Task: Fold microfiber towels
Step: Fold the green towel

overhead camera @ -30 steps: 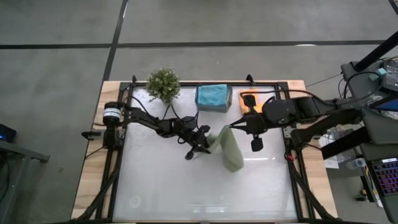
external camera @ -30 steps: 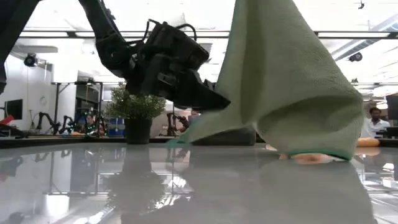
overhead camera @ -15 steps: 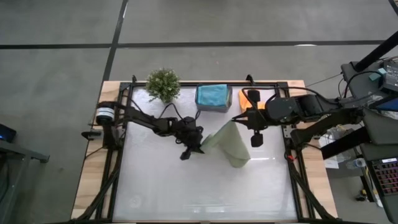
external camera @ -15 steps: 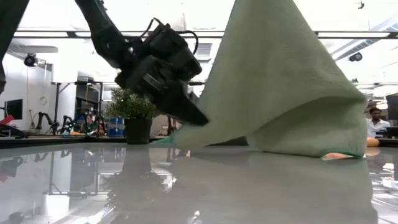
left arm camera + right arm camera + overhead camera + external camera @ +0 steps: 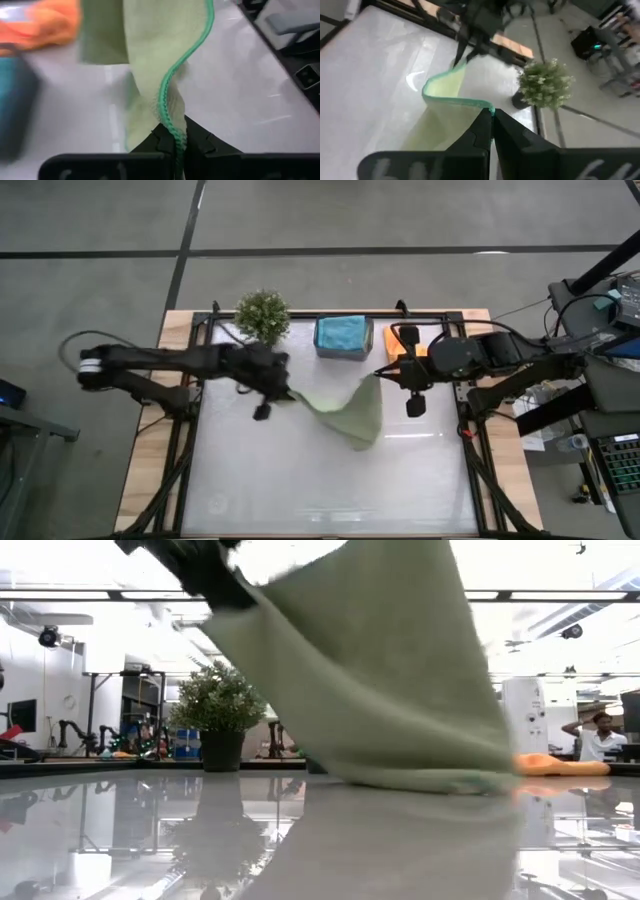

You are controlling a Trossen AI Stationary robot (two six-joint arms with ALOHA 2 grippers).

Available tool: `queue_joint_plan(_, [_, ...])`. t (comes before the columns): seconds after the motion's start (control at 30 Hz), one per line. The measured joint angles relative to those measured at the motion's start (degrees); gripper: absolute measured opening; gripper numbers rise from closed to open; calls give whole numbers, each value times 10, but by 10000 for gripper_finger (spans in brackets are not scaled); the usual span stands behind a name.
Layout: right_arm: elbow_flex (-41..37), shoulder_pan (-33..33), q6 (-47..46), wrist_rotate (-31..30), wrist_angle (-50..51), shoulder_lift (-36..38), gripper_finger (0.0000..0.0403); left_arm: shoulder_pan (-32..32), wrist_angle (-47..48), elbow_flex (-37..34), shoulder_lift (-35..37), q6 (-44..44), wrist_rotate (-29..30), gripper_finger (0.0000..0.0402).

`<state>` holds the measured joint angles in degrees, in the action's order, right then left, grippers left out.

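Light green towel (image 5: pixel 350 412) spread in the air between my two arms, seen from above: I have the left gripper (image 5: pixel 283 392) pinched shut on one corner at about 10 o'clock from the table's centre, and the right gripper (image 5: pixel 378 373) pinched shut on the opposite corner at about 1 o'clock; both wrist views show the darker green hem (image 5: pixel 172 97) running straight into the closed fingertips. The slack middle of the cloth sags to the white tabletop (image 5: pixel 300 480) and drags there, as the level view shows. At 12 o'clock a teal-blue towel (image 5: pixel 342 332) sits in the grey bin (image 5: pixel 343 352), an orange towel (image 5: pixel 401 345) lies near 1 o'clock behind the right arm, and the potted plant (image 5: pixel 262 315) stands at 11 o'clock. Risks, as I judge them: each hold is on hem only, so a harder pull apart could slip a corner free and collapse the cloth; lowering it while the belly is bunched could set creases under the fold; and my left arm, working close to the plant, could knock it over.
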<state>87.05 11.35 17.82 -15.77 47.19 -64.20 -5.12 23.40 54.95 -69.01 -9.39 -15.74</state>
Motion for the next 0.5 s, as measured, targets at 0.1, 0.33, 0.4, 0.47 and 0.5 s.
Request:
queue_joint_plan(0.1, [0, 0, 28, -87, -20, 0, 8, -6, 84, 46, 55, -7, 52, 0])
queue_joint_plan(0.33, [-2, -20, 112, -237, -114, -16, 8, -52, 245, 190, 103, -67, 124, 0])
queue_joint_plan(0.4, [-2, -24, 105, -232, -110, -17, 8, -60, 284, 233, 103, -75, 140, 0])
queue_joint_plan(0.47, [-2, -24, 89, -231, -98, -19, 8, -60, 321, 261, 104, -74, 144, 0])
queue_joint_plan(0.5, [-2, -20, 76, -230, -83, -18, 8, -58, 333, 268, 104, -67, 143, 0])
